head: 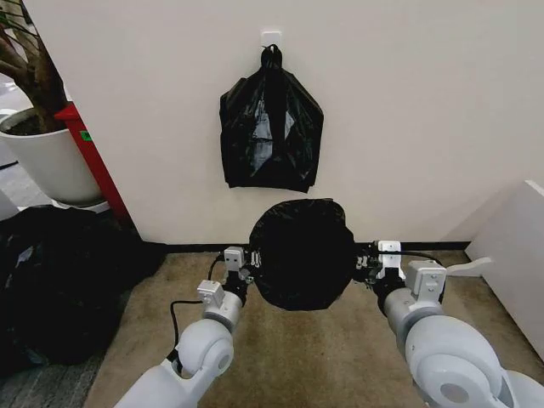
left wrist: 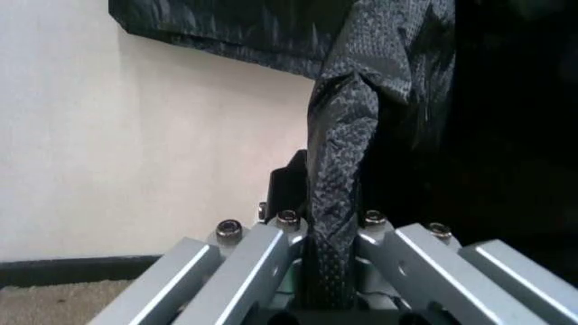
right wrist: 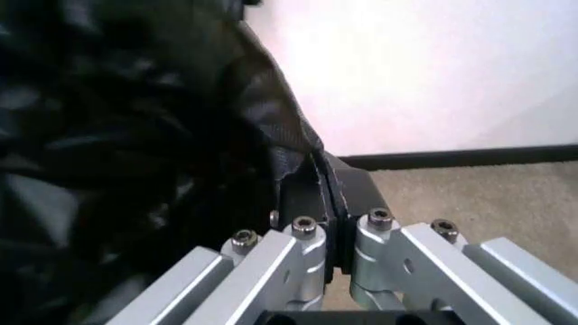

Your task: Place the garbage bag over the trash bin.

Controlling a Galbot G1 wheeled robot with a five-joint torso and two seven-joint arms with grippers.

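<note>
The left pincer (head: pixel 252 274) grips the left edge of the garbage bag (head: pixel 302 253). The bag is stretched open low before the wall, held in the air between the two pincers. The right pincer (head: pixel 364 260) clamps the right edge, keeping the mouth spread.

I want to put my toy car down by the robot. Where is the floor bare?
Bare tan carpet lies between the two arms, below the thin glossy black garbage bag stretched between the left gripper and right gripper. The left side is crowded by a large dark heap of bags.
</note>
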